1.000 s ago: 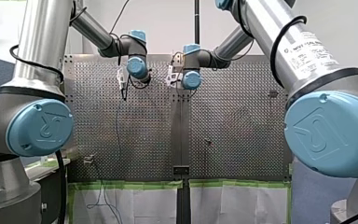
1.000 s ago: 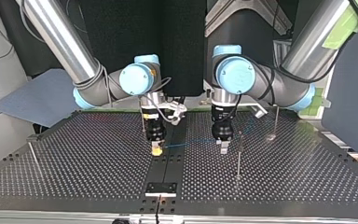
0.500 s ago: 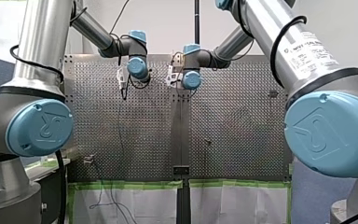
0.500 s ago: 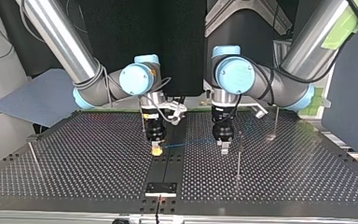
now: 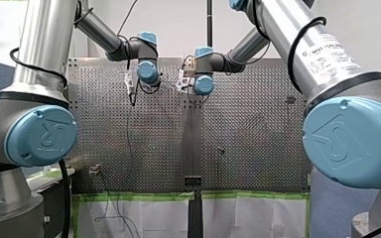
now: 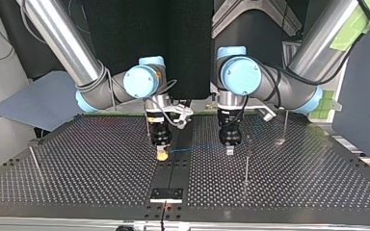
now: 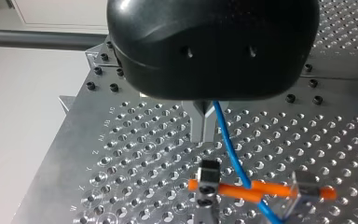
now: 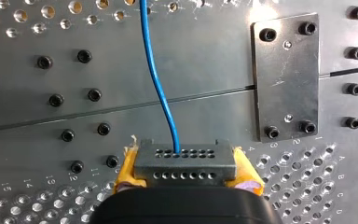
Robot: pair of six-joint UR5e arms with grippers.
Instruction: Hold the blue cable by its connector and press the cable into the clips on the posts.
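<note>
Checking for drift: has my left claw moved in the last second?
Yes, slightly: in the top view my left claw edged toward the view's left, away from the thin post.

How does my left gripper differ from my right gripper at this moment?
My left gripper has bare narrow metal fingers; my right gripper has yellow pads. The left gripper's fingers stand shut, the blue cable running beside them; the right gripper clamps the grey connector. Both point down at the perforated table.

Hidden behind left hand (image 7: 203, 139) housing: grasped stretch of blue cable (image 7: 228, 144)
</note>
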